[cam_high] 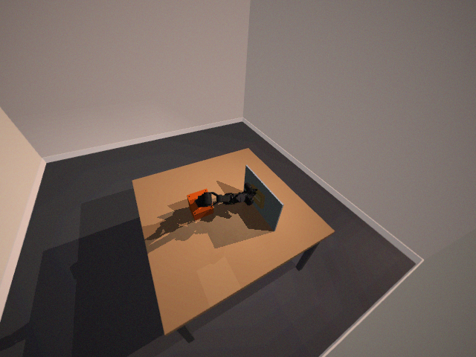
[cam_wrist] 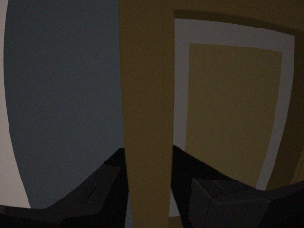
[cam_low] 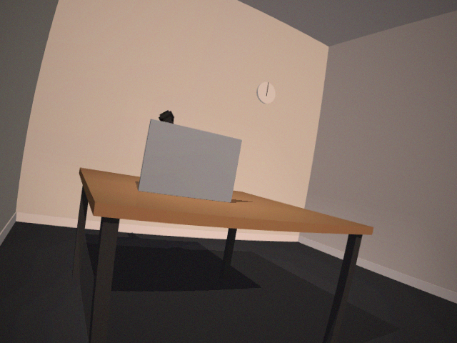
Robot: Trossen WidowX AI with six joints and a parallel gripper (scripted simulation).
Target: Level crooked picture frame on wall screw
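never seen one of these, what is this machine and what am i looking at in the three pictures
It is a small black robot arm on an orange base, standing on a wooden table. The first picture looks down from above. The second looks from behind the grey wall panel on the table, so only the arm's tip shows above it. The third is taken from the arm's wrist: its gripper is shut on the side bar of a brown picture frame hanging on the panel.
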